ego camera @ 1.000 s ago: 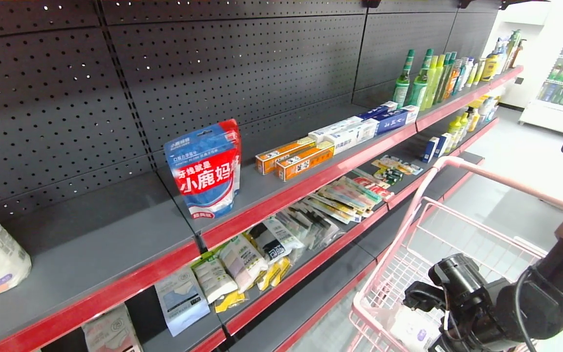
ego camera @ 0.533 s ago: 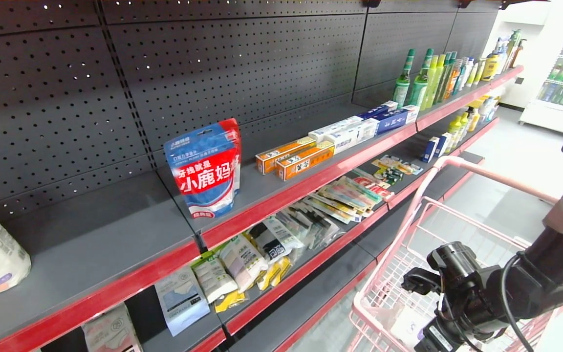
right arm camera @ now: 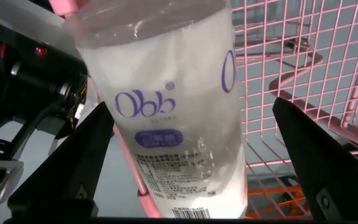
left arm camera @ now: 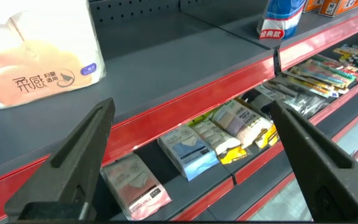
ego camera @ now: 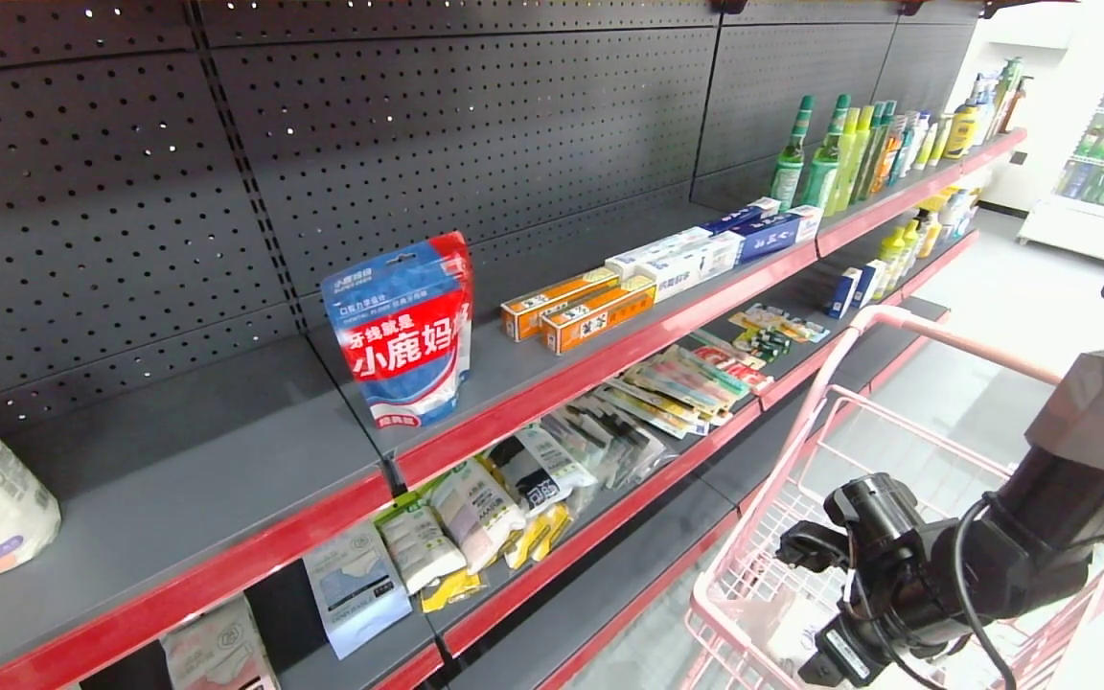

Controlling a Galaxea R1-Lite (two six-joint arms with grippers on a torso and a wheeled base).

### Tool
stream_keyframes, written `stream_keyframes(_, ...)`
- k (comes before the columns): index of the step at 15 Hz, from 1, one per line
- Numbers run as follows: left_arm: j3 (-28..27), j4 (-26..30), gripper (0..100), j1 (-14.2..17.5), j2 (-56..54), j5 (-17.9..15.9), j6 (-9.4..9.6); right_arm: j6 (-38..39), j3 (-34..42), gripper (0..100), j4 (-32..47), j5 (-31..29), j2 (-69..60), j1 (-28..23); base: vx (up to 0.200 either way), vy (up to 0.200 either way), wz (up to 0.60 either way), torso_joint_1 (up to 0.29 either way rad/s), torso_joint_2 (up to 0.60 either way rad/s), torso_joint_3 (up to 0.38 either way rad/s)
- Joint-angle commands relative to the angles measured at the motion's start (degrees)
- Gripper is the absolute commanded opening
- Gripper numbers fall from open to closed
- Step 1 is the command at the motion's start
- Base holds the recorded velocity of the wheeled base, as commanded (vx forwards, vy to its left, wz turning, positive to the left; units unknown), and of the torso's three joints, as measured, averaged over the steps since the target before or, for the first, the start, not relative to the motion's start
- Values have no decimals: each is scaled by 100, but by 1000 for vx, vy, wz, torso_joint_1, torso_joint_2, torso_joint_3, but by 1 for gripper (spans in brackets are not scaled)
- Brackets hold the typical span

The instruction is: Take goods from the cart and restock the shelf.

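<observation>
White pack (right arm camera: 173, 124) in clear wrap sits midway between the right jaws, which are spread wide with a gap on either side; nothing is gripped yet. Behind the pack and around the jaws runs the pink wire of the cart (right arm camera: 309, 68), so the goods are in the basket, not on the shelf. Over the last second the right arm (ego camera: 1041, 546) has swung in over the cart's near corner and tipped its wrist downward, and it now mostly covers the pack in the head view. I read that as the approach finishing: the jaws sit astride the pack, and closing on it looks like the next step, then a lift clear of the rim. The wrap looks slick and the filling soft, so a squeeze near the middle should hold best.

Left jaws are likewise wide and hold nothing, pointing at the shelf (left arm camera: 185, 68). Beyond them tissues (left arm camera: 36, 56) stand on the top board, with bare board between them and a blue pouch (ego camera: 403, 331) farther along, a likely landing spot.
</observation>
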Motion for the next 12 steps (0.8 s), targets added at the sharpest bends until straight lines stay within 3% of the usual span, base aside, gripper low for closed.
stream_keyframes(1,0,-1,100,0,2,2,-7,-25,-17,100,-62,-2,197,-27,0,0,0,0,0,0)
stream_keyframes(9,0,-1,100,0,2,2,-7,-69,-140,100,-71,68,302,-27,0,0,0,0,0,0)
stream_keyframes(12,0,-1,100,0,2,2,-7,-139,-228,100,-71,68,311,-36,0,0,0,-126,290,172)
